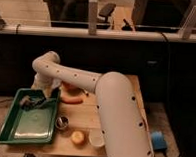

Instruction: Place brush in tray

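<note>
The green tray lies at the table's left front, with a pale sheet on its bottom. My white arm reaches from the right, across the table, to the tray's far end. My gripper points down just over the far part of the tray. A small dark shape, the brush, is right at the gripper, at the tray's far end. I cannot tell whether it is held or lying in the tray.
A small round metal cup stands right of the tray. An orange elongated item lies behind it. A round yellow fruit and a white cup are at the front edge. A blue object is on the floor to the right.
</note>
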Robot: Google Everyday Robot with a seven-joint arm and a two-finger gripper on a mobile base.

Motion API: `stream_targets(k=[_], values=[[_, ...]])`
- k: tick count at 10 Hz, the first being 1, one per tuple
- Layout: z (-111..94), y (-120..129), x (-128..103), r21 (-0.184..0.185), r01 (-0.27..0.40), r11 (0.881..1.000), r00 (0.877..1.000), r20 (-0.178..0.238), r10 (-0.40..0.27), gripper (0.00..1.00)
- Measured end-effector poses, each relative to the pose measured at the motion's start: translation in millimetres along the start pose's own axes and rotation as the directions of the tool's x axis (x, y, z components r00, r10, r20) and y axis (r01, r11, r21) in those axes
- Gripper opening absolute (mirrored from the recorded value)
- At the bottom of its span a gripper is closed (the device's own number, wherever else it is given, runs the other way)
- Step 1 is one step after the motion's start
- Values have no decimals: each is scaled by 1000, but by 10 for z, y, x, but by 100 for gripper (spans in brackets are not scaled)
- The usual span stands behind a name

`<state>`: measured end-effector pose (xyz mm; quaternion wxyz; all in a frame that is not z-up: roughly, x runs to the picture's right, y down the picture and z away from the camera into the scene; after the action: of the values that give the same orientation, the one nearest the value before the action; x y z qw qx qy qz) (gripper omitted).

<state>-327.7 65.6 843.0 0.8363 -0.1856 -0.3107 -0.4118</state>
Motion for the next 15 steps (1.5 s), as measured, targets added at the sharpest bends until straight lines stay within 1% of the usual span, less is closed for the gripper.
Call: stream_targets(k=[5, 11, 15], values=[[-8, 34, -24, 10, -1, 1000, 1000, 2, 1, 80], [-55, 62, -69, 6, 36, 999, 999, 13, -36, 80], [-62, 68, -62, 5, 35, 999, 999, 13, -35, 80]])
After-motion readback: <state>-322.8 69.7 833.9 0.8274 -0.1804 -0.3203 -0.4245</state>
